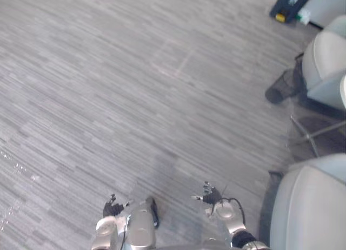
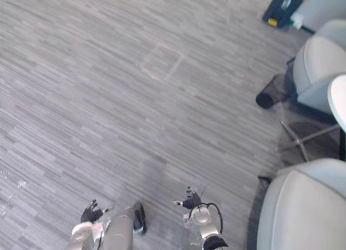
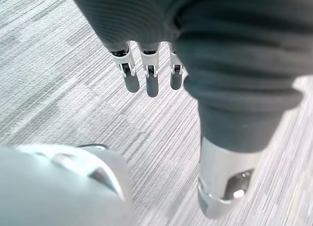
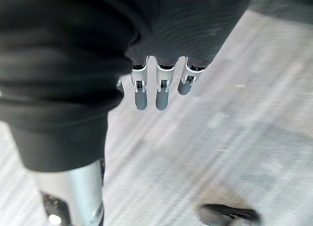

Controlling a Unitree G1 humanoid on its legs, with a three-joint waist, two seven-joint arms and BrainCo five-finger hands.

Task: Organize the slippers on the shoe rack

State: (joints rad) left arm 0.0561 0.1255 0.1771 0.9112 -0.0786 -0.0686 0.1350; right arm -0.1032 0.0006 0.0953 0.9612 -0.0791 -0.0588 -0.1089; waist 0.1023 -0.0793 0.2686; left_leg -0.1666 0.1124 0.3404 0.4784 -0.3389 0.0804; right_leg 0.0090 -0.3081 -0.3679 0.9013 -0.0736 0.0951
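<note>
My left hand hangs low at the bottom of the eye views over grey striped carpet. Its fingers are straight in the left wrist view and hold nothing. My right hand hangs a little to the right of it, also above the carpet. Its fingers point straight down at the floor in the right wrist view, with nothing between them and the thumb.
Two grey upholstered chairs stand along the right side, one far and one near, with metal legs between them. A black mesh bin lies beside the far chair. A blue and yellow object sits at the top right.
</note>
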